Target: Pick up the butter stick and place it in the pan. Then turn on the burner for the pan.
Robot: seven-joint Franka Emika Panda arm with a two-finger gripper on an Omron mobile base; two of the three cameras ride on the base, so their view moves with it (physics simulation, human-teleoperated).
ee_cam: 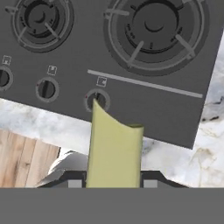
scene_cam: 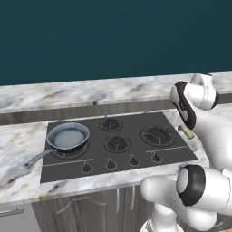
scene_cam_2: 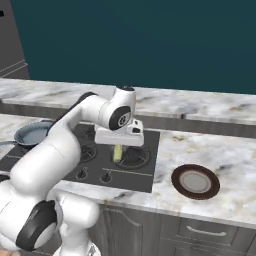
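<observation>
Claw (scene_cam_2: 118,148) closed on the butter stick (ee_cam: 114,151), held aloft over the right side of the cooktop (scene_cam: 118,142), above the right-hand burner (scene_cam_2: 132,157). In the hand view the stick juts forward between the finger tips, its far end over a control knob (ee_cam: 97,100) at the front row.

Pan (scene_cam: 68,136) sits on the front-left burner, well apart from the stick, handle (scene_cam: 38,157) pointing toward the front-left corner of the tabletop (scene_cam: 22,140).

Risks, as judged:
- Long carry across the cooktop. Butter is likely soft and slick, so it may slide out of the grip and land on a burner grate or among the knobs.
- Release too high or off-centre: the stick could bounce off the dark rim.
- Low approach could clip the rim or handle and push the pan off its burner.
- Knobs are alike and close together, so the wrong one could be turned.

Surface: marble-look tabletop, black cooktop inset. A dark-rimmed plate (scene_cam_2: 195,181) lies right of the cooktop. Dark teal wall (scene_cam: 113,36) behind; grey cabinets (scene_cam_2: 200,232) below.
</observation>
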